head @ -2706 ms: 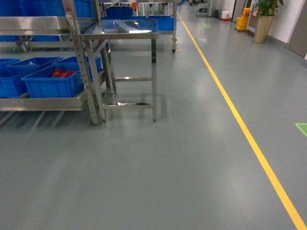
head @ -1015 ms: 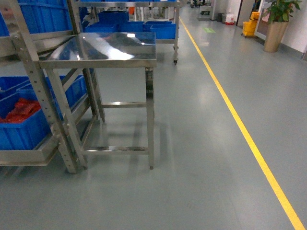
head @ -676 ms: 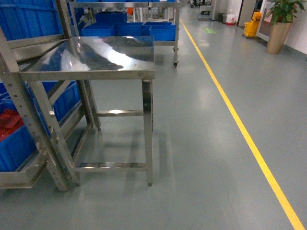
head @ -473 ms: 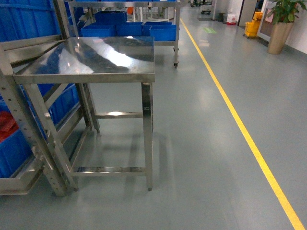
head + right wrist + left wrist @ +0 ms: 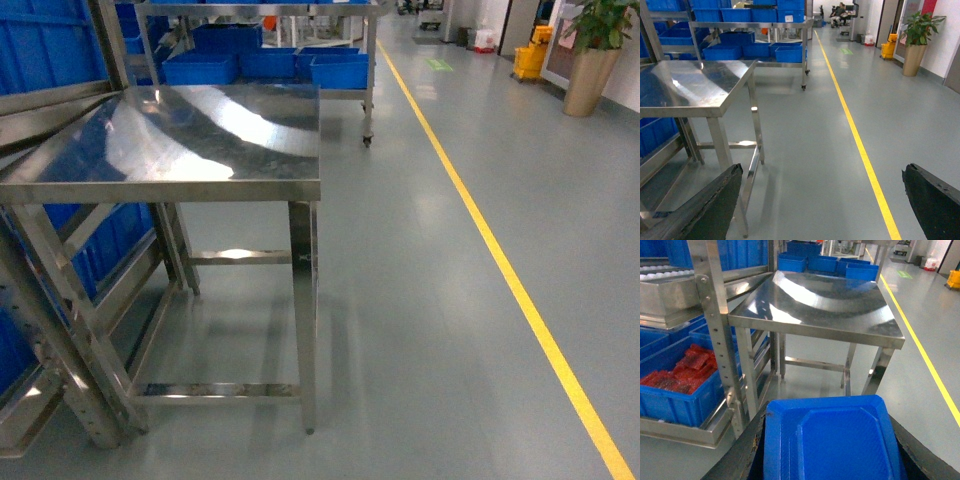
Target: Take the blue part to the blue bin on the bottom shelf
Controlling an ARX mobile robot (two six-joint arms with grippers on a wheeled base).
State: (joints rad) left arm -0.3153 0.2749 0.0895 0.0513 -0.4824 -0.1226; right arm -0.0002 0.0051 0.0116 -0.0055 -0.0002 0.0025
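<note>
Nowhere legible writing (blue bins plain)

Right tool spread wide; left tool apparently clasps something.

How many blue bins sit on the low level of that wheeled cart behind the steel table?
3: a left bin, a middle bin and a right bin, side by side. More may be hidden behind them.
</note>
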